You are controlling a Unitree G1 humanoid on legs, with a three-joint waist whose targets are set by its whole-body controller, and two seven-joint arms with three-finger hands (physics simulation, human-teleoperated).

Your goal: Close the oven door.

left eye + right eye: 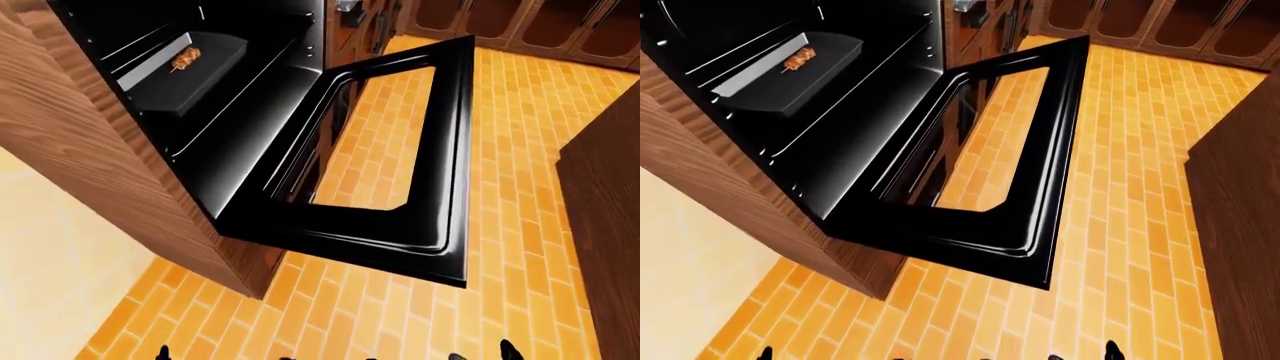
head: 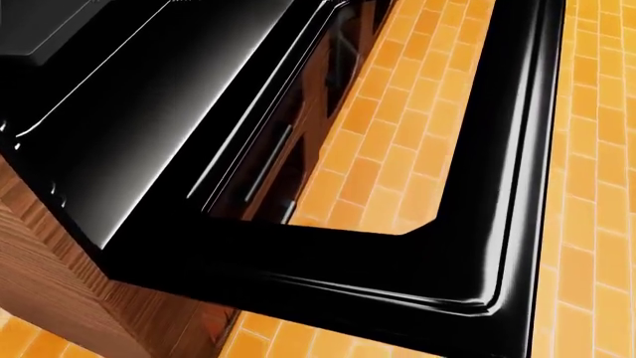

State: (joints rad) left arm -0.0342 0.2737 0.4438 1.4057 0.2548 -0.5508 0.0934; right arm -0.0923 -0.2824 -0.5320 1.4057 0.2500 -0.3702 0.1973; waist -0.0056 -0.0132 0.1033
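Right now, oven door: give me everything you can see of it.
The oven door is partly open, tilted with its outer edge raised and sticking out over the orange brick floor. It is a glossy black frame with rounded corners around a large glass window, through which the floor shows. Its hinge edge meets the black oven cavity at the left-eye view's left. No hand touches it.

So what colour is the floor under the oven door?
Orange brick-pattern tiles, clearest in the left-eye view.
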